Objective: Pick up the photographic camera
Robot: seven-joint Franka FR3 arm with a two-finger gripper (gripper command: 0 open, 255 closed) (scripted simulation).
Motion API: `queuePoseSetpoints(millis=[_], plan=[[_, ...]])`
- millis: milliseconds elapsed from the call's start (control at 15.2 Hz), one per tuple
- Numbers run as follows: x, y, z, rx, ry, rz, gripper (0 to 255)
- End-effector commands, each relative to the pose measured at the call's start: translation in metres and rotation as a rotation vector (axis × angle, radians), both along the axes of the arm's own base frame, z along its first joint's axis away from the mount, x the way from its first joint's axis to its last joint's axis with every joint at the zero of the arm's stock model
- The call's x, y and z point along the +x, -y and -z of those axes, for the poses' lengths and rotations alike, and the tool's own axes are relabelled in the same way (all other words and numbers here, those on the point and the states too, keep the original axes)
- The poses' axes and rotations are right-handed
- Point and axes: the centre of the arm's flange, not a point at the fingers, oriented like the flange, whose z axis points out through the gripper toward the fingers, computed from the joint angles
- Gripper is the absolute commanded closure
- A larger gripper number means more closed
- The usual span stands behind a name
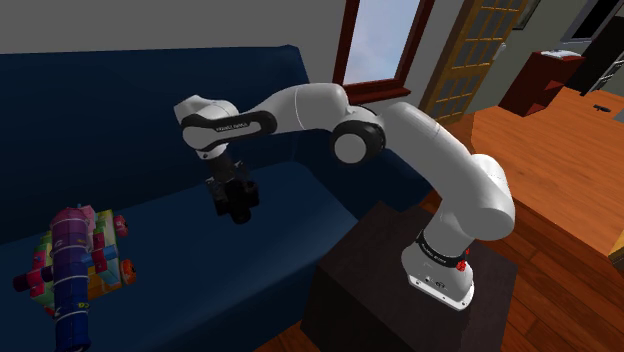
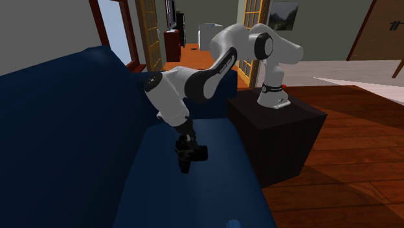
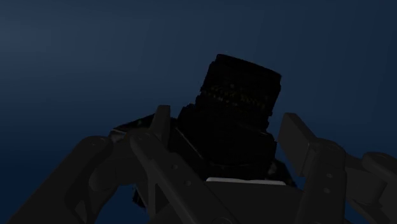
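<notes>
The black camera (image 3: 238,89) sits between the two black fingers (image 3: 299,143) of the gripper (image 3: 228,130), which squeeze it from both sides. It is over the seat of the dark blue sofa (image 1: 150,110). A colourful block toy (image 1: 75,262) lies well apart on the seat, toward the shoulder view's left.

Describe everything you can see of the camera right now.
The camera is all black: a boxy body with a round lens barrel, ringed by fine markings, pointing away from the gripper. The gripper's two fingers clasp the body from either side, so it is held. It hangs over the dark blue sofa seat; whether it is clear of the cushion I cannot tell.
</notes>
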Motion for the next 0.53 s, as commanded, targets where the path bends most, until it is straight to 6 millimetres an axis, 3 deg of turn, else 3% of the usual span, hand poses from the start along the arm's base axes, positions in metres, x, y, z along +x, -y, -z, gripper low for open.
queuePoseSetpoints(millis=[0,462], plan=[[0.0,0.001,-0.011,0.0,0.001,0.0,255],[0.0,0.001,-0.048,0.0,0.001,0.0,255]])
